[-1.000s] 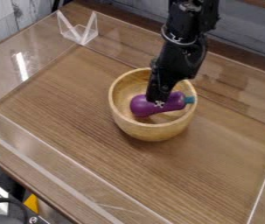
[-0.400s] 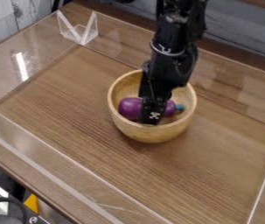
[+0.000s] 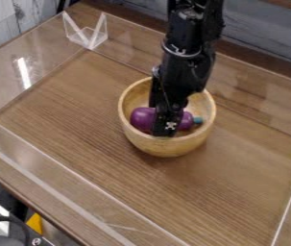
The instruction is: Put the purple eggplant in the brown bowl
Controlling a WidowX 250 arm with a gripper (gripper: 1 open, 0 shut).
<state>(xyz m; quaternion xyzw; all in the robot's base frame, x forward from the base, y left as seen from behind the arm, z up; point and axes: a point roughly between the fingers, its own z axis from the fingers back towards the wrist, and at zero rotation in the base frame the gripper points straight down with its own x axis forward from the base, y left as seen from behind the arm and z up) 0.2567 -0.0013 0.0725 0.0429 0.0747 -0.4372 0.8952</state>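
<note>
One glossy purple toy eggplant (image 3: 144,118) with a teal-green tip lies inside the round light-brown wooden bowl (image 3: 168,146), its long axis running across the view. The black robot gripper (image 3: 171,122) stands with its fingers apart, just over the eggplant's middle, so I judge that the coming move is to lift straight up, without dragging the eggplant along.

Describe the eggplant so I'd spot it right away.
On the wooden table sits a round light-brown bowl. Inside it, below the black robot hand, lies the eggplant: shiny, with a teal-green tip, the only purple thing.
</note>
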